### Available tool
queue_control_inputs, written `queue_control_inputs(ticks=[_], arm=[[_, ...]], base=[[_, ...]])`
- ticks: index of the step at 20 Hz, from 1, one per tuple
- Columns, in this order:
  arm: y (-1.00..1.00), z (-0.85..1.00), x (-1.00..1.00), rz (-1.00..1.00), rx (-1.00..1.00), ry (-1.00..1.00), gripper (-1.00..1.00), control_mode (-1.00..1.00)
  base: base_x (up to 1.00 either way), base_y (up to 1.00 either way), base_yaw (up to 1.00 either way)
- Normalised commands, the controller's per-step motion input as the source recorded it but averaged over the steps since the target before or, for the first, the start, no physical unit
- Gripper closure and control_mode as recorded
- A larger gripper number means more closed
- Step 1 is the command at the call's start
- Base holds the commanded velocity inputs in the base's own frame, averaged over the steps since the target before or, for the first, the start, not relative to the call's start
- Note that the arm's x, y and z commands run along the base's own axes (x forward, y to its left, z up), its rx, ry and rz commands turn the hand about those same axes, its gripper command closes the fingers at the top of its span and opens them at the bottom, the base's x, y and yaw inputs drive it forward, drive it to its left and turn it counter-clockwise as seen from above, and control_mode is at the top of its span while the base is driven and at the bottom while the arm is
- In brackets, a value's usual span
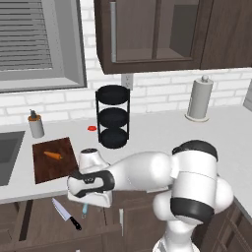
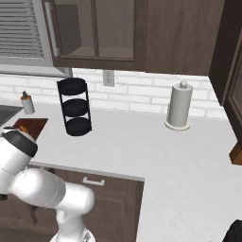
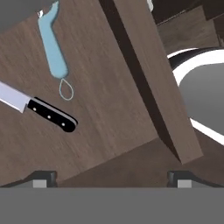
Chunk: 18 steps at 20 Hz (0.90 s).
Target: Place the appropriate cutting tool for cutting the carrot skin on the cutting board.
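Spread wide and empty, the gripper (image 3: 112,178) shows only its two dark tips at the bottom of the hand view, looking onto a dark wood-grain surface. Up and to the left of the jaws lies the black-handled knife (image 3: 46,113), handle toward the middle of the view, steel blade running off to the left. Beyond it, farther up and left of the jaws, lies the peeler (image 3: 53,47): a slim light blue handle with a thin silvery loop at the end that points back toward the jaws. Its long axis runs roughly away from the jaws, leaning slightly left, so I judge the hand must travel forward and left, past the knife, and set the fingers across the handle's narrow width.

From the left base view, knife and peeler sit low in front of the cabinet, the peeler just under the hand. Farther off, on the counter, the cutting board (image 1: 61,170) carries the carrot (image 1: 52,155), well above the peeler.
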Motion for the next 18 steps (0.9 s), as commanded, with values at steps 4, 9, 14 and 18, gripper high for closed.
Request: queue_control_inputs(ticks=[4, 9, 14, 18], arm=[[0.31, -0.26, 0.00, 0.04, -0.05, -0.01, -1.00, -1.00], [0.27, -0.18, -0.03, 0.08, -0.02, 0.00, -1.00, -1.00], [0.24, -0.20, -0.18, 0.13, -0.02, 0.01, -1.00, -1.00], [0.17, -0.24, -0.50, 0.14, -0.01, 0.00, -1.00, -1.00]], base=[[0.00, 0.00, 0.00], [0.00, 0.00, 0.00], [0.00, 0.00, 0.00], [0.00, 0.00, 0.00]])
